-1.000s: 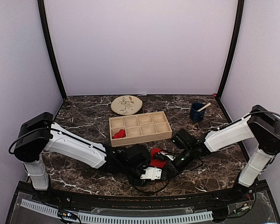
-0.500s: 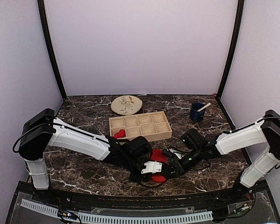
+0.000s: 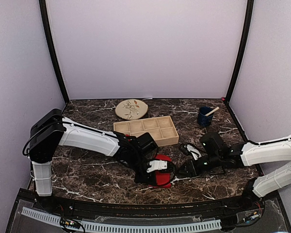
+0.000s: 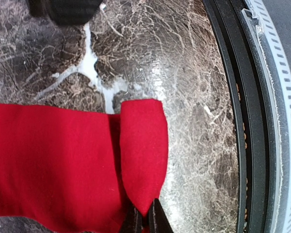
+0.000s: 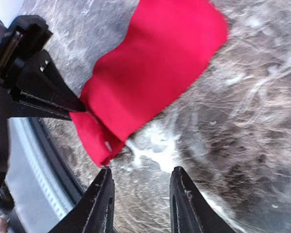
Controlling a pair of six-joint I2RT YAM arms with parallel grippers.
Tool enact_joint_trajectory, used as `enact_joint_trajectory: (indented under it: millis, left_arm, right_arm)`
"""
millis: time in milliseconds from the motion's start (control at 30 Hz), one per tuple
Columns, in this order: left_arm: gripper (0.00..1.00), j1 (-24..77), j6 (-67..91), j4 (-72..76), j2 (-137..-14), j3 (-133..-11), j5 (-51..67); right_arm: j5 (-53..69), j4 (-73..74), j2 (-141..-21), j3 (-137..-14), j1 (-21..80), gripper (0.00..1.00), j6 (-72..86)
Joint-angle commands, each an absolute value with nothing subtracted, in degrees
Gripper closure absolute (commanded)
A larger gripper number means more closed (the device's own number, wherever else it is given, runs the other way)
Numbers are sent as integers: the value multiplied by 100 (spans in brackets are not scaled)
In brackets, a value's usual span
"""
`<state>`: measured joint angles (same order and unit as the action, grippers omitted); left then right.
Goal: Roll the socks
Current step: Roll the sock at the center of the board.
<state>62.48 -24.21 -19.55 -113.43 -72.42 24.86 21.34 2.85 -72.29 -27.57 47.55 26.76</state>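
At the lower centre of the top view, close to the table's (image 3: pixel 82 167) near edge, the red sock (image 3: pixel 162 182) lies flat on the dark marble. One end is turned over on itself into a short first fold. The left gripper (image 4: pixel 146 221) is clenched on that fold, its tips pinching the doubled fabric at the bottom of its wrist view. Just to the right, the right gripper (image 5: pixel 141 201) hovers low over bare marble beside the sock's folded corner, jaws spread and nothing between them. The sock looks light, limp and thin, so it would likely sag, slide on the polished stone and spring open if let go. The firmer doubled edge seems the best place to grip, with the flat length pinned so the roll can tighten. Further back, at mid-frame, sits the wooden tray (image 3: pixel 148 141) of small compartments, partly behind the left arm. Beyond it are a patterned plate (image 3: pixel 131 108) and, to the upper right, a blue cup (image 3: pixel 204 117).
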Motion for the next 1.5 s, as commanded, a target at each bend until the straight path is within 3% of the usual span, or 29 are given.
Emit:
enact_joint_trajectory:
  millis: [0,367,667,1467]
  left_arm:
    - [100,6108,-2302,-2606,-11550,-7531,3105]
    - [100,5805,-2074,-2767,-11764,-7634,3845]
    - [100,5684,-2067,-2966,-11974,-7734,4162]
    - [100,5533,-2170,-3298,-12222,-7923,4614]
  right_arm:
    - [1048,167,-6828,-2568,5101,63,2538]
    - [-881,45,-6283,-2513,6438,64,1984]
    - [-1624,-11,-7019,-2898,7425,63,1336]
    - [-1437,-170,-8500,-3712,7901,54,332]
